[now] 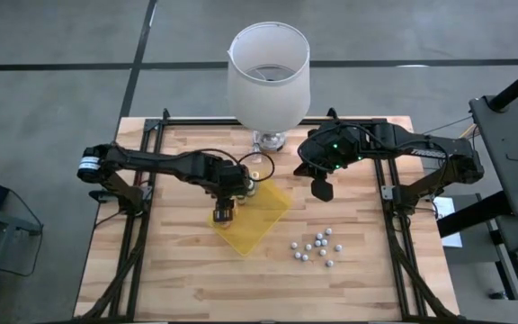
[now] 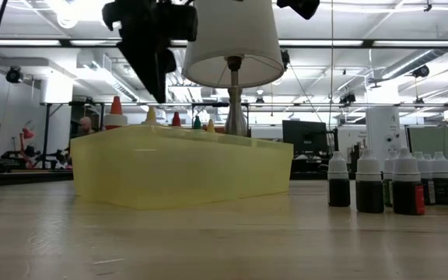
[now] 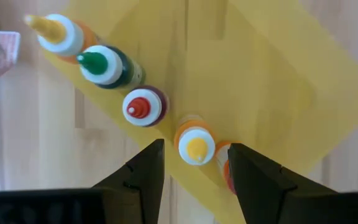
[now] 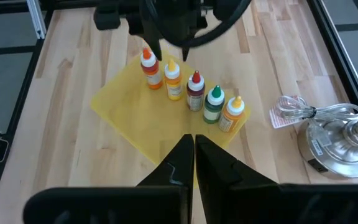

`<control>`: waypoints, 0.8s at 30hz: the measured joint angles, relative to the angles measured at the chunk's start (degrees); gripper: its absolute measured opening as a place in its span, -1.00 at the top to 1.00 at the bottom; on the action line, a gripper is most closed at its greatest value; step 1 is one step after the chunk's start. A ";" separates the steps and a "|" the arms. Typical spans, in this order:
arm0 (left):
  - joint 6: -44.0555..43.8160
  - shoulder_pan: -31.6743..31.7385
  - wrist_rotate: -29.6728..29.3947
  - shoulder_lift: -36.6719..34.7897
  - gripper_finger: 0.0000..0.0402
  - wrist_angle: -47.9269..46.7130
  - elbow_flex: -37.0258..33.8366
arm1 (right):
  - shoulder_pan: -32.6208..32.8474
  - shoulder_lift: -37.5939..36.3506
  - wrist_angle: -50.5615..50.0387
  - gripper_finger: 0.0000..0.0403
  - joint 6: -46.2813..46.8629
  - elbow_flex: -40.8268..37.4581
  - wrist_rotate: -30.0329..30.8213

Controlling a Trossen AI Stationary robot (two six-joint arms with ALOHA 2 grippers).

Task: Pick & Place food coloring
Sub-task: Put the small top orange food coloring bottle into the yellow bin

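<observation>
1. A wooden worktop [image 1: 187,279] carried a flat yellow tray [image 4: 148,118], a white-shaded lamp [image 1: 269,76] at the far edge, and a loose cluster of small bottles with white caps [image 1: 316,247] on the right.
2. Five food coloring bottles [image 4: 191,90] stood upright in a row along one edge of the tray.
3. Their tips were coloured: orange on the first bottle [image 4: 149,67], yellow on the second [image 4: 173,79], red on the third [image 4: 195,90], green on the fourth [image 4: 214,103] and yellow on the fifth [image 4: 233,114].
4. The left gripper [image 3: 194,163] hung directly above the row, over the end with the orange-tipped and yellow-tipped bottles.
5. Its fingers [image 3: 143,171] stood apart, one on each side of the yellow-tipped bottle, and were not gripping it.
6. The orange-tipped bottle sat just beside that one, partly hidden behind a finger.
7. The right gripper [image 4: 194,149] waited above the worktop, near the lamp's base [image 4: 337,146], facing the tray.
8. Its fingers were pressed together and held nothing.
</observation>
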 joint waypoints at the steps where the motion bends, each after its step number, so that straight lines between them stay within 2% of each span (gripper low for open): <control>1: -0.60 0.00 0.01 0.00 0.26 -0.99 0.97 | 0.02 0.00 0.01 0.96 0.00 -0.03 0.00; 11: -3.90 -0.17 3.41 -0.66 0.26 -4.44 8.84 | 3.01 -0.73 -1.96 0.96 0.22 -1.53 -0.13; 24: -4.70 -0.42 4.71 -8.34 0.26 1.85 7.90 | 11.63 -6.67 -2.39 0.96 8.24 -8.57 -0.08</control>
